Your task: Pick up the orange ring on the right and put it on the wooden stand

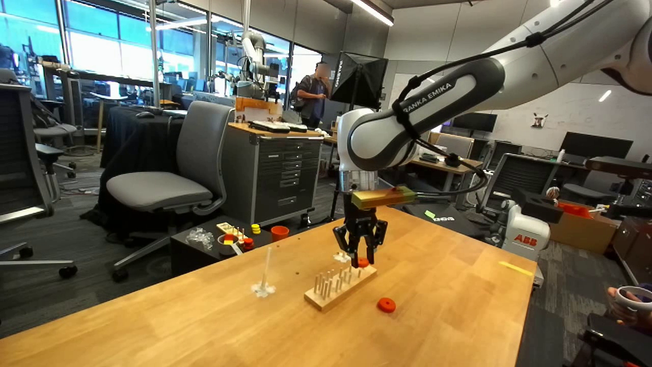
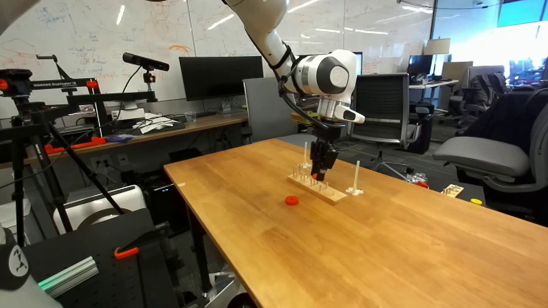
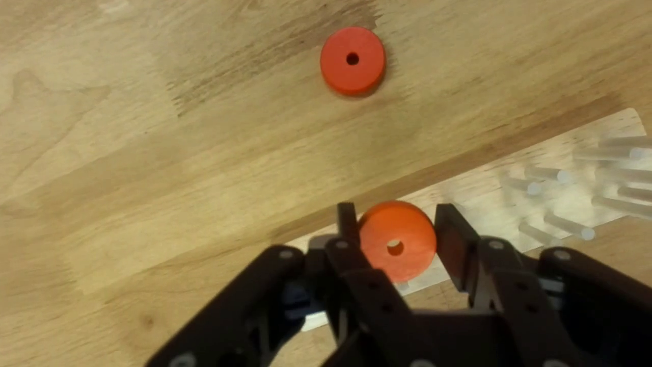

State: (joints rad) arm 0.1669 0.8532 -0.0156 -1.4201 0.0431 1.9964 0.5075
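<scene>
My gripper point(image 3: 393, 219) is shut on an orange ring point(image 3: 402, 221), with a fingertip against each side of it. The gripper also shows in both exterior views point(image 1: 362, 259) point(image 2: 318, 175), pointing down over the pale wooden stand point(image 1: 318, 300) with its short upright pegs. The stand also shows in an exterior view point(image 2: 334, 196) and the wrist view point(image 3: 479, 201). The held ring is over the end of the stand away from the taller pegs. Bare wood shows through its hole. I cannot tell whether it touches a peg. An identical orange ring point(image 1: 386, 305) lies flat on the table beside the stand.
A thin pale upright peg point(image 1: 266, 270) on a white base stands on the table near the stand. Another thin peg point(image 2: 305, 154) stands behind the stand. A black low table point(image 1: 188, 255) beside the wooden table point(image 1: 204, 321) holds small parts and an orange cup point(image 1: 279, 234).
</scene>
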